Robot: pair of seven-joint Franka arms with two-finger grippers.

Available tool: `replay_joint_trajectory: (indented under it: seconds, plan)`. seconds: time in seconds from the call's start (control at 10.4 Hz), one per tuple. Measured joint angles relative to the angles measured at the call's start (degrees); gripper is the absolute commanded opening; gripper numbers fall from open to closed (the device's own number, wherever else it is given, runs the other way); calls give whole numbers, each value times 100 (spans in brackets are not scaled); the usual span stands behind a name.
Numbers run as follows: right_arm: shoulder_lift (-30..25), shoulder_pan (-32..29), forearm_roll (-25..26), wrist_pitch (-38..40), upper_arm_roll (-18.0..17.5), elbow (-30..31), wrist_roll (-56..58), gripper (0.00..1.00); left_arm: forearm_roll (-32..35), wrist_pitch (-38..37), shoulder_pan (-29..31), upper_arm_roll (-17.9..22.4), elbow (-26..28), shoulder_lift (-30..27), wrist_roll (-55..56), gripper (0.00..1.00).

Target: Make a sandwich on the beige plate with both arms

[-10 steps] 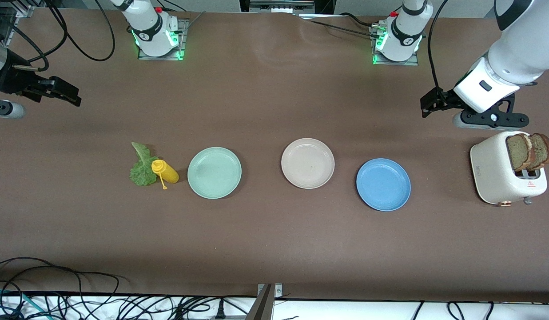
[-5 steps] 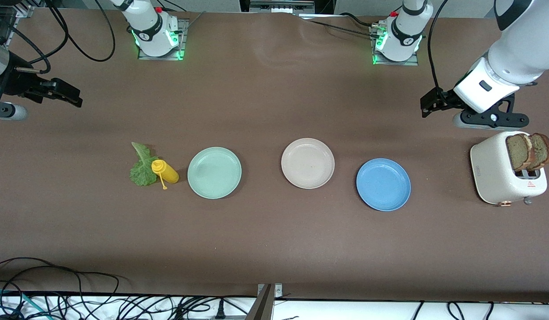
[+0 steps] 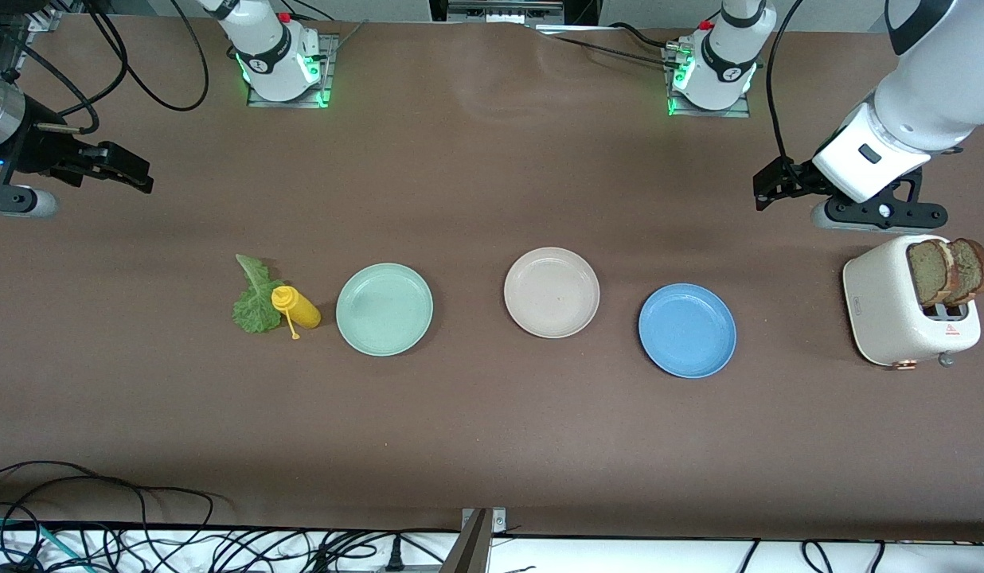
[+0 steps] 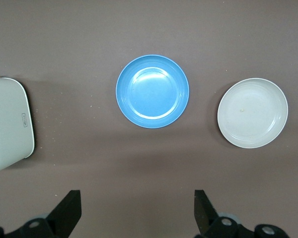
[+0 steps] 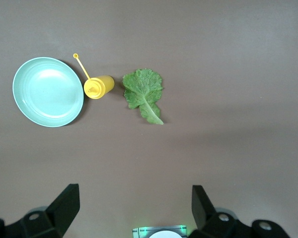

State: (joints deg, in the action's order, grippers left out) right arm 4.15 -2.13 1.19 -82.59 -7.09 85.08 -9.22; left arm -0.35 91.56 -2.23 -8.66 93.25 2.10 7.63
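Since the round matte beige plate sits bare mid-bench, nothing's built yet. Both brown toast slices are in the white toaster, the ruffled green lettuce leaf lies toward the right arm's end. Left gripper and right gripper hang released, holding nothing.

Evenly bright from overhead, with only soft, faint shadows beside the toaster and the blue plate. Mild glare on that plate's glossy center. Sharp everywhere, no visible blur.
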Motion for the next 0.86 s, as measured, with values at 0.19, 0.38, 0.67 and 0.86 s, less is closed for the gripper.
replay_joint_trajectory:
  seconds: [0.19, 0.38, 0.67, 0.86]
  plan:
    - [7, 1, 0, 0, 0, 0, 0, 100, 0, 0, 0, 0, 0, 2, 0, 100]
    - [14, 1, 0, 5, 0, 0, 19, 100, 0, 0, 0, 0, 0, 3, 0, 100]
    - [39, -2, 0, 7, 16, 2, 123, 100, 0, 0, 0, -1, 0, 3, 0, 100]
    - [70, -2, 0, 7, 18, 2, 139, 100, 0, 0, 0, -1, 0, 4, 0, 100]
